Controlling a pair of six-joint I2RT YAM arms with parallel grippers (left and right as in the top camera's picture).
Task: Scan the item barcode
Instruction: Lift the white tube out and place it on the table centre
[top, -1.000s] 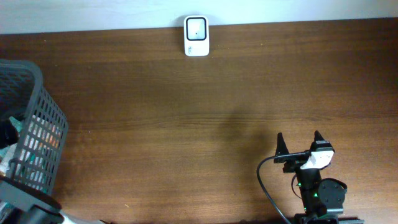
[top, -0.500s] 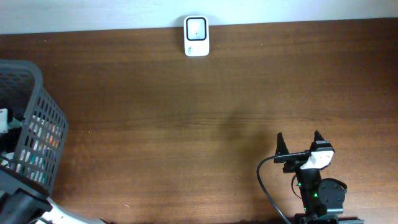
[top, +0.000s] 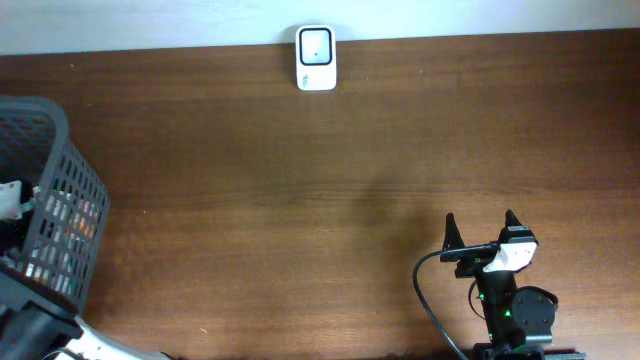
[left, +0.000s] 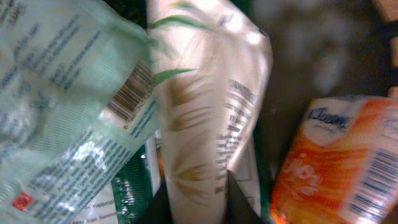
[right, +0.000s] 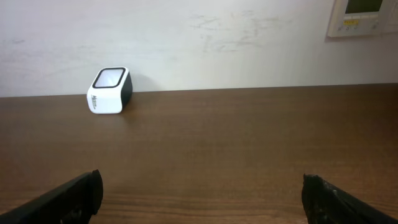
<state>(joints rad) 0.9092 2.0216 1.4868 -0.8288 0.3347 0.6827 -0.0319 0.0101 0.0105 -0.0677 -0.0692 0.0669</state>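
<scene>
the left pincer (left: 198, 186) is clenched on a leaf-printed packet (left: 205, 106) in the basket (top: 72, 205) at the left edge of the table (top: 300, 200), while lifting and presenting it to the scanner (top: 316, 58) at the far edge are judged left.

Left wrist feed: I read "Kleenex" in blue on the orange pack (left: 329, 162), a barcode at its lower right, and another barcode on the pale green packet (left: 68, 118), with a small red square mark near its bottom corner. Fine print on the white pouch (left: 205, 112) is too blurred for me, and the lettering on the scanner (right: 109, 90) and the wall panel (right: 364, 15) is too small.
</scene>
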